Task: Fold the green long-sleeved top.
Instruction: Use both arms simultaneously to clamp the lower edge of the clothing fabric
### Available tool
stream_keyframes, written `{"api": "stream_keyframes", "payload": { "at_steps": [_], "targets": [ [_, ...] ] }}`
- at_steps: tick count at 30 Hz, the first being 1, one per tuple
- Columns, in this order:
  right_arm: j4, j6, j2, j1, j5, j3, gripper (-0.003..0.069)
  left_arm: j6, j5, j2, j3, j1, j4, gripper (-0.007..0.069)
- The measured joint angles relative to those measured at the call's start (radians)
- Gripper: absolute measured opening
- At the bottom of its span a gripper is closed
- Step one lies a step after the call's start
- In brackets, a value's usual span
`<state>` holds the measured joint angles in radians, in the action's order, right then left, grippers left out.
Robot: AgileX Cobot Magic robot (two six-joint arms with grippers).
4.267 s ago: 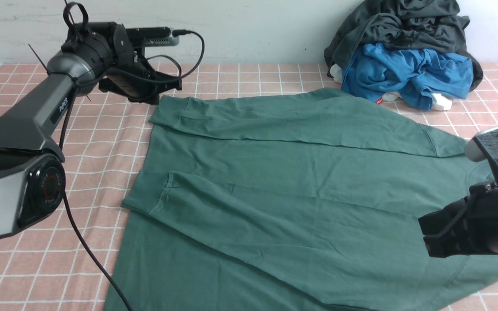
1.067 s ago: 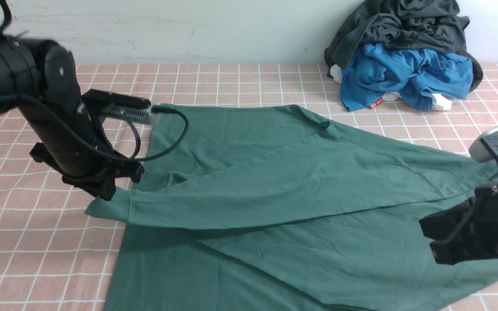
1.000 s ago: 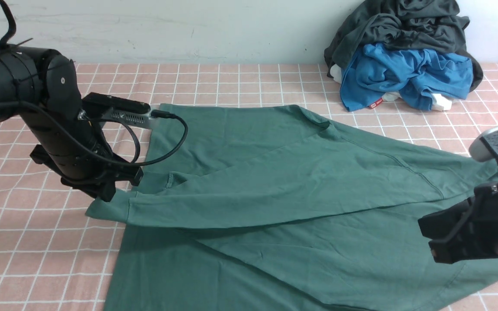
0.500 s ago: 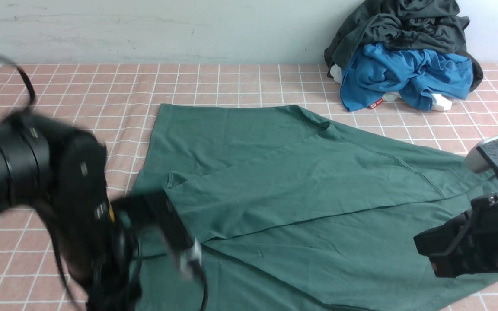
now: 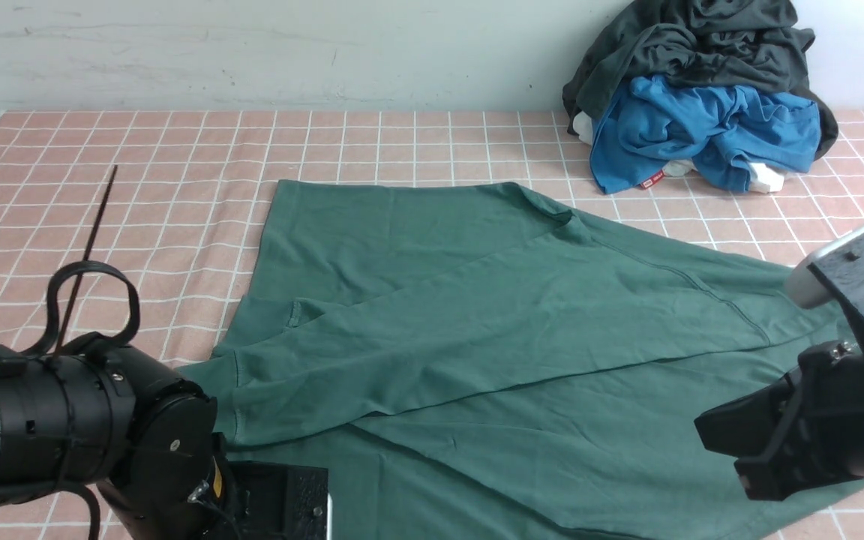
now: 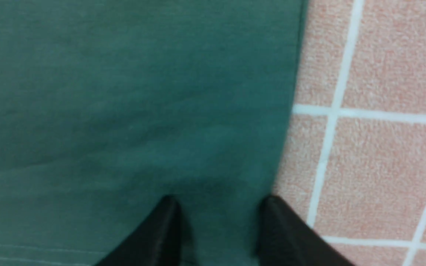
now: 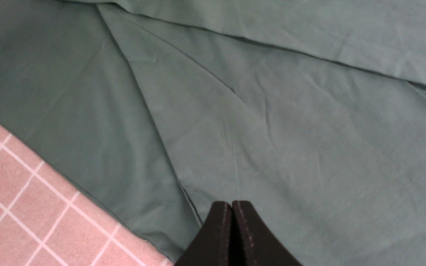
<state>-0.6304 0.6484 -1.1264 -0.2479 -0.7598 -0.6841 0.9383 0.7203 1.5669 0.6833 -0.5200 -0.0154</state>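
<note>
Two sleeves of the green long-sleeved top lie crossed over its body. The garment is spread flat across the middle of the bench, reaching from the near edge most of the way to the far one. The upper sleeve's cuff sits at the garment's left margin.

Step in hand, as judged: sleeves are in, and the body fold is being set up from the near-left corner of the garment.

Left gripper: jaws moderately apart, with nothing clamped. In the left wrist view they straddle the cloth just inside its edge, one tip over green fabric and the other at the border with the checked cover. Contact with the cloth cannot be confirmed.

Right gripper: jaws pressed together and empty. It hangs over the near-right part of the garment, above smooth fabric beside a crease.

Next move, as judged: the left jaws need to settle onto the edge and close on every layer there. The right gripper must part its jaws and take a matching hold on its side before any lift.

Noted at the far-right corner, well apart from the work: a blue garment heaped under a dark grey garment.
</note>
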Motion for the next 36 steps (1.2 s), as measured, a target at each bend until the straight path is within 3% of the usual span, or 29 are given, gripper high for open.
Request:
{"api": "stream_keyframes", "payload": {
  "at_steps": [6,8,14,21,25,27,33,35,36],
  "targets": [
    [-0.019,0.036,0.0,0.0,0.0,0.0,-0.001,-0.054,0.009,0.011,0.013,-0.005,0.0,0.0047],
    [-0.02,0.047,0.0,0.0,0.0,0.0,-0.001,-0.106,0.017,0.002,0.016,-0.01,-0.002,0.0016],
    [-0.023,0.093,0.0,0.0,0.0,0.0,-0.001,-0.192,0.095,-0.109,0.04,-0.011,-0.031,0.0006],
    [0.005,0.363,0.042,0.0,-0.025,0.0,-0.001,-0.385,0.205,-0.24,0.044,-0.011,-0.091,0.0006],
    [0.081,0.411,0.033,0.0,-0.055,0.0,0.001,-0.466,0.226,-0.255,0.04,-0.001,-0.097,0.0006],
    [0.179,0.414,0.012,-0.001,-0.078,0.0,0.005,-0.485,0.221,-0.255,0.03,0.009,-0.094,0.0006],
    [0.605,0.335,-0.141,-0.001,-0.104,0.0,0.0323,-0.498,0.192,-0.255,0.004,0.032,-0.049,0.0006],
    [0.654,0.335,-0.167,-0.001,-0.101,0.0,0.0365,-0.498,0.191,-0.255,0.004,0.032,-0.043,0.0006],
    [0.713,0.336,-0.207,-0.001,-0.091,0.0,0.0419,-0.497,0.19,-0.255,0.004,0.032,-0.036,0.0006]
  ]
}}
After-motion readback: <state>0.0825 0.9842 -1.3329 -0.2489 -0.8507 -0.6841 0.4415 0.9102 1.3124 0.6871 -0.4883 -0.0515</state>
